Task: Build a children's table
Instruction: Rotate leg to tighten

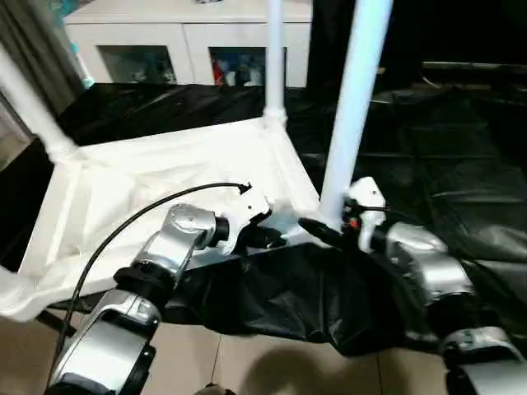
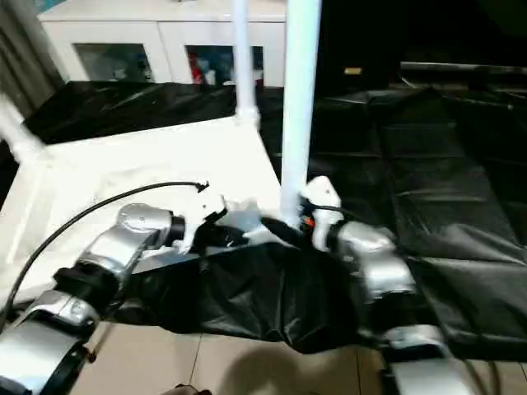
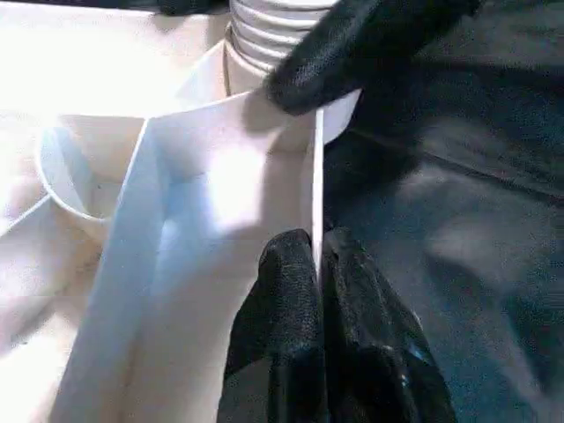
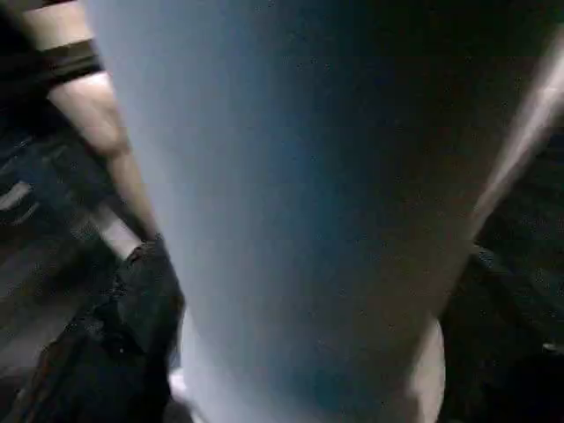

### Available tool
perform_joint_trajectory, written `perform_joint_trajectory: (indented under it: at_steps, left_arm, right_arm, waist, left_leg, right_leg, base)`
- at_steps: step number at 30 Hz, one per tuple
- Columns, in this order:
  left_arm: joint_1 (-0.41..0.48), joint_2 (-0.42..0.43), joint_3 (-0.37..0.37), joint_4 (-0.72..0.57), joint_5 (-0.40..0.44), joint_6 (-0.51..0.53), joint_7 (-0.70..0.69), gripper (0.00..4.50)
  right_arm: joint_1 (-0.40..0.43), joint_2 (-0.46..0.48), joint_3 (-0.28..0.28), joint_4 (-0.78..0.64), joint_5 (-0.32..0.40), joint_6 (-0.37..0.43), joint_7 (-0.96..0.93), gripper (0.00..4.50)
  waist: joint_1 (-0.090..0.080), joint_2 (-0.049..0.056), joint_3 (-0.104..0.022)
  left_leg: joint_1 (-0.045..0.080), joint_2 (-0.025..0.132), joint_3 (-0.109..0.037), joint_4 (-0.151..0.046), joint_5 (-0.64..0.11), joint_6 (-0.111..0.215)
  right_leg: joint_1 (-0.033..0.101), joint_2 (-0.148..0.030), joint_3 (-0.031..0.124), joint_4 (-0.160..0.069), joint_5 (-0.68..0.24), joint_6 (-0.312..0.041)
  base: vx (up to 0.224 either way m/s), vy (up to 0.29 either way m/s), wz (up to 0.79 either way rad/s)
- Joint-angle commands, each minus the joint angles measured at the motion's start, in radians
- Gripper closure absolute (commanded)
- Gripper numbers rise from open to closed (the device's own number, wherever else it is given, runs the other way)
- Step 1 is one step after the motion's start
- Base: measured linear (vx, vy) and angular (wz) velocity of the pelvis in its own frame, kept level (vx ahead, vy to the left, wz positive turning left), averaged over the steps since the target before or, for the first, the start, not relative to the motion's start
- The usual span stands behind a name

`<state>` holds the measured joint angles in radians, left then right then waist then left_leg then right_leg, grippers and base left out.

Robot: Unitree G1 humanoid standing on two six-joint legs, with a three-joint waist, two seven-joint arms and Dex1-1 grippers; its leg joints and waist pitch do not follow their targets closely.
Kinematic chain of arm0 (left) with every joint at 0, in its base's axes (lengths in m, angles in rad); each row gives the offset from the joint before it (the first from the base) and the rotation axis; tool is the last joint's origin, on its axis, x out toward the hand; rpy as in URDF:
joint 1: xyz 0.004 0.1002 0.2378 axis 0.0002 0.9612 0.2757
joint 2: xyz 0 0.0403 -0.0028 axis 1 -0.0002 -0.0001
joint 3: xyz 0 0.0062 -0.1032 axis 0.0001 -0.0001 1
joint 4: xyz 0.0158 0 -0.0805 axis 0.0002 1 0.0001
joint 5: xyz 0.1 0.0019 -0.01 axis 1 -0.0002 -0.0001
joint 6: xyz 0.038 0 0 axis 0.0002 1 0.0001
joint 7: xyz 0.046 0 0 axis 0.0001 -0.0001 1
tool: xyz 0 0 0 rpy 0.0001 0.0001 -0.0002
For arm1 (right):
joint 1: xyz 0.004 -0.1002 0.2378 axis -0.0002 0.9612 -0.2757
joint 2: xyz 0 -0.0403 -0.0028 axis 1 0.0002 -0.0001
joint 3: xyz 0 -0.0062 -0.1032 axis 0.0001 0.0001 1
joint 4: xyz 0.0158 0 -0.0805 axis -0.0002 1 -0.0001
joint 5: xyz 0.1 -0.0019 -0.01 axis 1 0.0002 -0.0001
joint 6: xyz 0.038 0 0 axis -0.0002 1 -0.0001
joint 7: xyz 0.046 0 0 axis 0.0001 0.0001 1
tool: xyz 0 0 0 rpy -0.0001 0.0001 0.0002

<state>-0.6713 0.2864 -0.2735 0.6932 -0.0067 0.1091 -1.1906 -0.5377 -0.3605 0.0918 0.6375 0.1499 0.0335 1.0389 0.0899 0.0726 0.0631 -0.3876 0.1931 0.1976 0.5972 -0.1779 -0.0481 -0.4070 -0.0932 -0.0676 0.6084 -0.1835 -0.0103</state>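
The children's table lies upside down on a black sheet. Its white ribbed top [image 1: 165, 177] faces up, and white legs stand in the corner sockets: one at the near right [image 1: 354, 107], one at the far corner [image 1: 274, 58], one at the left [image 1: 29, 107]. My left gripper [image 1: 272, 239] is at the top's near edge. In the left wrist view it [image 3: 315, 264] is shut on the thin white rim of the top. My right gripper [image 1: 329, 230] sits at the base of the near right leg. Its jaws stand open astride the leg [image 4: 308, 194], with one black finger [image 4: 123, 352] beside it.
A white glass-door cabinet [image 1: 189, 41] stands behind the table. The black sheet [image 1: 445, 148] spreads to the right and hangs over the near edge onto a tiled floor [image 1: 247, 362]. A black cable [image 1: 148, 210] arcs over my left forearm.
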Motion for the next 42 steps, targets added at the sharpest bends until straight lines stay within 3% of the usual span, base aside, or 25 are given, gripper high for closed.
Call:
perform_joint_trajectory:
  at_steps: [1,5,13,17,21,26,32,36,37,38,42]
  left_arm:
    - [0.004,0.008,0.015,-0.044,-0.056,-0.001,-0.075,4.5]
    - [0.011,0.021,0.02,-0.046,-0.056,-0.005,-0.086,4.5]
    - [0.035,0.029,0.021,-0.081,-0.067,0.013,-0.094,4.5]
    - [0.022,0.006,0.029,-0.06,-0.059,0.006,-0.057,4.5]
    - [-0.009,-0.027,0.044,-0.012,-0.028,0.012,0.065,4.5]
    - [-0.075,-0.108,0.067,0.08,0.015,0.017,0.278,4.5]
    - [-0.134,-0.222,0.077,0.146,0.025,0.026,0.46,4.5]
    - [-0.132,-0.244,0.062,0.153,0.031,0.003,0.432,4.5]
    - [-0.131,-0.244,0.061,0.152,0.031,0.002,0.426,4.5]
    - [-0.125,-0.239,0.055,0.147,0.028,0.0,0.401,4.5]
    - [-0.097,-0.197,0.032,0.12,0.02,-0.023,0.293,4.5]
  right_arm:
    - [0.009,-0.018,0.007,-0.024,0.01,0.006,0.052,0.63]
    - [0.01,-0.032,0.01,-0.033,0.012,0.008,0.079,0.63]
    - [0.031,-0.022,0.007,-0.066,0.048,0.052,0.111,1.4]
    - [0.065,0.001,0.0,-0.079,0.053,0.07,0.073,1.68]
    - [0.074,0.05,-0.021,-0.039,0.016,0.06,-0.083,1.74]
    - [0.047,0.167,-0.061,0.075,-0.04,0.05,-0.43,1.75]
    - [-0.011,0.306,-0.096,0.184,-0.045,0.059,-0.674,1.76]
    - [-0.038,0.337,-0.098,0.203,-0.042,0.025,-0.653,1.76]
    - [-0.039,0.338,-0.099,0.201,-0.04,0.025,-0.648,1.76]
    - [-0.043,0.336,-0.099,0.196,-0.035,0.023,-0.628,1.2]
    - [-0.035,0.276,-0.056,0.142,-0.044,0.02,-0.489,1.06]
  waist:
    - [0.003,-0.021,-0.074]
    - [0.004,-0.023,-0.074]
    - [0.003,-0.022,-0.075]
    - [0.002,-0.018,-0.073]
    - [-0.002,-0.017,-0.07]
    - [-0.009,-0.02,-0.071]
    - [-0.009,-0.016,-0.072]
    - [-0.008,-0.016,-0.073]
    - [-0.008,-0.01,-0.074]
    - [-0.009,-0.013,-0.074]
    - [-0.011,-0.016,-0.073]
  left_leg:
    - [0.014,0.04,-0.016,-0.063,-0.165,0.119]
    - [0.015,0.039,-0.016,-0.064,-0.155,0.109]
    - [0.014,0.039,-0.017,-0.063,-0.144,0.111]
    - [0.014,0.038,-0.018,-0.065,-0.162,0.097]
    - [0.018,0.035,-0.017,-0.069,-0.191,0.071]
    - [0.019,0.03,-0.021,-0.072,-0.197,0.037]
    - [0.022,0.031,-0.021,-0.074,-0.213,0.036]
    - [0.019,0.029,-0.021,-0.074,-0.221,0.043]
    - [0.023,0.03,-0.021,-0.074,-0.23,0.044]
    - [0.021,0.03,-0.021,-0.074,-0.229,0.045]
    - [0.015,0.029,-0.021,-0.073,-0.218,0.065]
  right_leg:
    - [0.05,-0.056,0.037,-0.066,-0.151,-0.26]
    - [0.049,-0.056,0.037,-0.066,-0.163,-0.261]
    - [0.05,-0.055,0.037,-0.065,-0.159,-0.254]
    - [0.051,-0.055,0.037,-0.068,-0.173,-0.251]
    - [0.046,-0.055,0.038,-0.076,-0.218,-0.24]
    - [0.05,-0.057,0.037,-0.08,-0.261,-0.216]
    - [0.046,-0.057,0.039,-0.085,-0.268,-0.207]
    - [0.049,-0.058,0.038,-0.085,-0.255,-0.205]
    - [0.047,-0.057,0.039,-0.087,-0.25,-0.205]
    - [0.049,-0.056,0.038,-0.084,-0.242,-0.207]
    - [0.055,-0.057,0.037,-0.082,-0.221,-0.212]
  base:
    - [0.0,0.0,0.0]
    - [0.0,0.0,0.0]
    - [0.0,0.0,0.0]
    - [0.0,0.0,0.0]
    - [0.0,0.0,0.0]
    - [0.0,0.0,0.0]
    - [0.0,0.0,0.0]
    - [0.0,0.0,0.0]
    - [0.0,0.0,0.0]
    - [0.0,0.0,0.0]
    - [0.0,0.0,0.0]
